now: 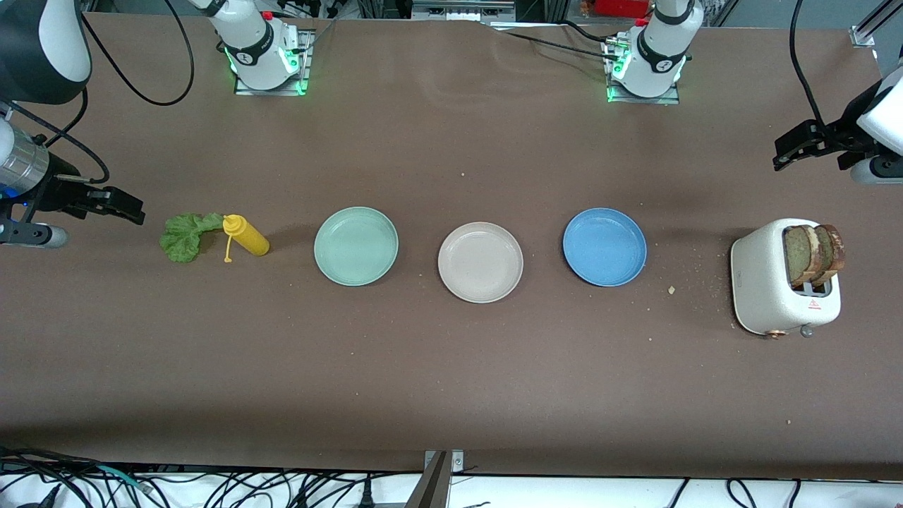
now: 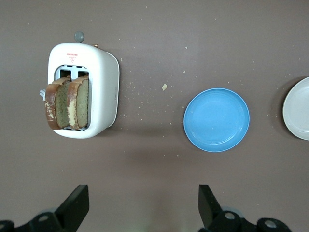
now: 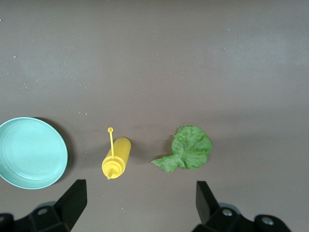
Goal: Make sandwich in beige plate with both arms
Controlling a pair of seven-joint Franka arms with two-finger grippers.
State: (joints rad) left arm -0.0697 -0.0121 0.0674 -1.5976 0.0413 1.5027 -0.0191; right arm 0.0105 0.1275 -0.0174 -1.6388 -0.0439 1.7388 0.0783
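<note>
The beige plate [image 1: 480,262] lies empty mid-table, between a mint-green plate [image 1: 356,245] and a blue plate [image 1: 604,247]; its rim [image 2: 299,108] shows at the edge of the left wrist view. Two brown toast slices [image 1: 815,254] [image 2: 67,102] stand upright in a white toaster [image 1: 765,282] [image 2: 104,96] at the left arm's end. A green lettuce leaf [image 1: 185,236] [image 3: 188,150] lies flat at the right arm's end. No stacked sandwich is in view. My left gripper [image 1: 786,152] [image 2: 143,208] hangs open over bare table beside the toaster. My right gripper [image 1: 130,208] [image 3: 140,205] hangs open over bare table beside the lettuce. Both hold nothing.
A yellow squeeze bottle [image 1: 247,236] [image 3: 117,158] lies on its side between the lettuce and the mint-green plate [image 3: 30,152]. The blue plate [image 2: 217,119] sits beside the toaster, with crumbs scattered between them. Brown table cover spreads wide nearer the front camera.
</note>
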